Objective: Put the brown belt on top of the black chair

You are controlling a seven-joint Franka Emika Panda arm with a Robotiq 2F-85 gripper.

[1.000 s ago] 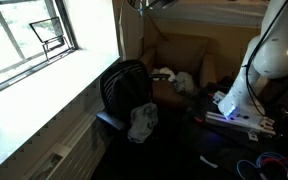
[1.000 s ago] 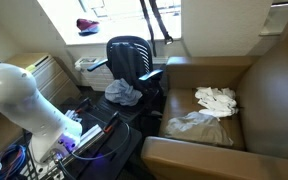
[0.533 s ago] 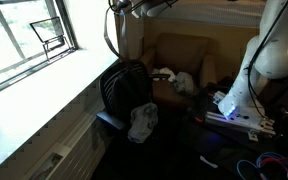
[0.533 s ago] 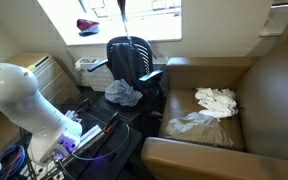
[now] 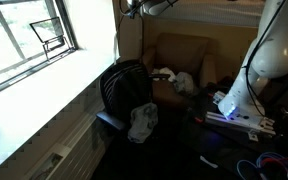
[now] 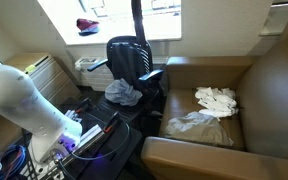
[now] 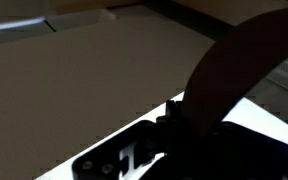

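The brown belt [image 6: 137, 18] hangs straight down from the top of the frame, just above the backrest of the black chair [image 6: 130, 58]. The chair [image 5: 124, 88] stands by the window wall. My gripper [image 5: 147, 6] is high at the top edge, above and slightly behind the chair, and the belt [image 5: 121, 9] hangs long and thin from it towards the chair's backrest. In the wrist view the gripper [image 7: 179, 128] is a dark shape shut on the belt [image 7: 234, 70], which arches up and to the right as a broad brown strap.
A grey cloth [image 5: 142, 122] lies on the chair seat, also seen in an exterior view [image 6: 124, 92]. A brown couch [image 6: 234, 120] with white cloths [image 6: 216, 98] stands beside the chair. The white arm base [image 5: 269, 50] and cables fill the black table nearby.
The hanging belt has swung sideways and turned above the chair's backrest. In an exterior view the long loop that hung down half a second ago still hangs into view above the chair.
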